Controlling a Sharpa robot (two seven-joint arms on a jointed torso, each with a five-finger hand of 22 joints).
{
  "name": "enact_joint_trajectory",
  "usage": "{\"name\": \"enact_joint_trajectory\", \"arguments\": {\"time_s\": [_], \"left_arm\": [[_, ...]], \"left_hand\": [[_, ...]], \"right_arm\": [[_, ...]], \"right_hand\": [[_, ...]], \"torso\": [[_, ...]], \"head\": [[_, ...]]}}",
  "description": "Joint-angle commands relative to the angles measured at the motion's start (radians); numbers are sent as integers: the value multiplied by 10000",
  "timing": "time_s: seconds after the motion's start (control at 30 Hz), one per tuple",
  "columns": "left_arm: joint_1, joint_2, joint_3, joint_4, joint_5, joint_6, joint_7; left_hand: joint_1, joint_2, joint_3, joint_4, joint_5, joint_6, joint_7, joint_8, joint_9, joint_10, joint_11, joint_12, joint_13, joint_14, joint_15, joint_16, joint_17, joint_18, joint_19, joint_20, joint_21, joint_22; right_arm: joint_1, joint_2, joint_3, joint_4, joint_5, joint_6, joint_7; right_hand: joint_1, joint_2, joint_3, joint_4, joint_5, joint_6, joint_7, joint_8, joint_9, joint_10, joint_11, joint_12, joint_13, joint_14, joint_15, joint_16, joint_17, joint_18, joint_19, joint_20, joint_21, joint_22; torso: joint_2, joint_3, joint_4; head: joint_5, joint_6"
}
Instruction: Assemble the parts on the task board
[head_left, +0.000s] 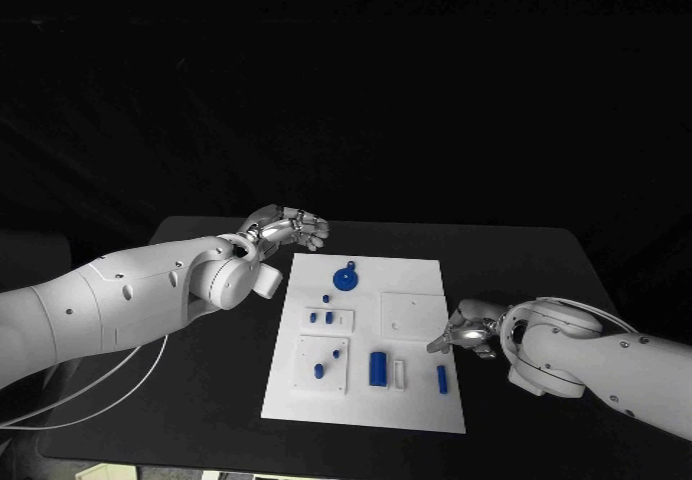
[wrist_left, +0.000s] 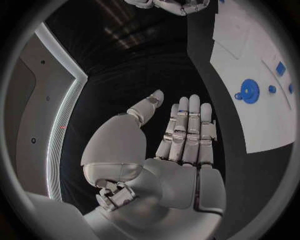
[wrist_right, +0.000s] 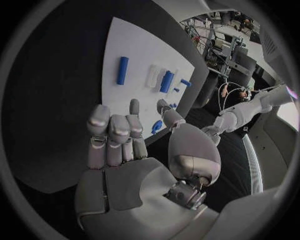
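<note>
The task board (head_left: 415, 275) lies in the middle of the black bench (head_left: 534, 260), its long side running from near to far. Blue parts are spread over it: a round disc with a small knob (head_left: 346, 277) at the far left, two short pegs (head_left: 327, 317) below that, a thick cylinder (head_left: 378, 369) and a thin bar (head_left: 441, 379) toward the near edge, both lying with their long axes near-to-far.

The right hand (head_left: 464, 333) sits at the board's right edge, about level with the middle — its fingers (wrist_right: 112, 131) are loosely curled with the thumb apart, and nothing is held between them. In the right wrist view the parts lie beyond the fingertips, with the thin bar nearest that side. The left hand (head_left: 289, 229) hovers off the board's far left corner over bare bench; its fingers (wrist_left: 187, 125) are straight and side by side, the thumb apart, and it has hold of nothing.

By my reading the right hand is the nearer one to the bar and cylinder, which lie to its left and slightly nearer the robot — a reach inward across the edge would meet the bar broadside. The disc lies closer to the left hand.
</note>
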Motion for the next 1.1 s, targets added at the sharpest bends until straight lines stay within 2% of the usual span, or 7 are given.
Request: {"name": "enact_joint_trajectory", "arguments": {"time_s": [0.03,0.1,0.2,0.37,0.6,0.73,1.1], "left_arm": [[9,-4,2,29,41,123,79],[8,-9,0,35,41,124,77],[7,7,-6,15,41,126,81],[6,24,-20,11,41,147,82],[5,21,-34,28,41,156,92],[5,10,-36,32,41,155,90],[5,5,-37,52,41,169,98]], "left_hand": [[-94,5,-1,50,-22,-71,-12,48,-9,-54,-6,-2,-16,86,17,-54,16,147,-28,25,-60,15],[-94,5,-1,51,-22,-71,-13,49,-9,-53,-6,-2,-16,87,17,-56,18,147,-28,25,-60,15],[-95,5,-1,52,-22,-70,-13,50,-9,-52,-7,-1,-15,88,17,-58,21,147,-28,24,-60,16],[-98,6,-1,54,-22,-69,-14,51,-9,-50,-8,0,-15,90,16,-60,25,147,-28,24,-61,18],[-110,8,-3,63,-23,-67,-14,54,-10,-48,-8,0,-16,92,17,-68,35,146,-27,25,-62,21],[-114,9,-3,66,-23,-66,-15,56,-10,-46,-9,1,-16,93,16,-72,40,146,-27,25,-63,23],[-119,10,-4,69,-23,-65,-16,58,-11,-46,-10,1,-16,94,16,-81,50,147,-27,24,-65,26]], "right_arm": [[-13,-47,-14,-18,93,692,-553],[-28,-82,-62,12,-66,716,-640],[-115,-140,-105,96,-126,731,-765],[-236,-148,-164,224,-488,701,-891],[-438,-12,-299,16,-977,602,-980],[-587,101,-318,-91,-1024,516,-971],[-788,476,-321,-479,-1335,421,-916]], "right_hand": [[197,-2,152,1,-45,13,57,32,27,86,-29,72,21,31,-35,-33,13,761,25,-7,-43,61],[239,-29,270,79,-45,30,55,47,55,110,-30,88,40,37,-33,-30,16,761,32,17,-39,64],[273,-39,356,129,-45,35,54,52,73,115,-31,85,41,41,-32,-28,19,761,32,35,-34,69],[288,-107,496,248,-46,50,53,61,102,127,-30,81,44,46,-27,-27,22,761,37,68,-22,80],[261,-137,546,324,-46,72,48,72,120,145,-34,85,50,52,-26,-19,27,761,41,91,-10,88],[250,-134,558,348,-46,79,47,74,124,154,-35,89,55,54,-26,-17,28,761,42,97,-6,91],[225,-115,587,401,-46,86,44,75,133,157,-38,80,47,54,-28,-14,30,761,43,109,1,96]], "torso": [[9,19,7],[11,9,1],[7,18,-9],[4,2,12],[12,-24,36],[16,-29,38],[15,-30,40]], "head": [[-69,13],[-115,31],[-172,30],[-227,30],[-309,29],[-317,10],[-330,-28]]}}
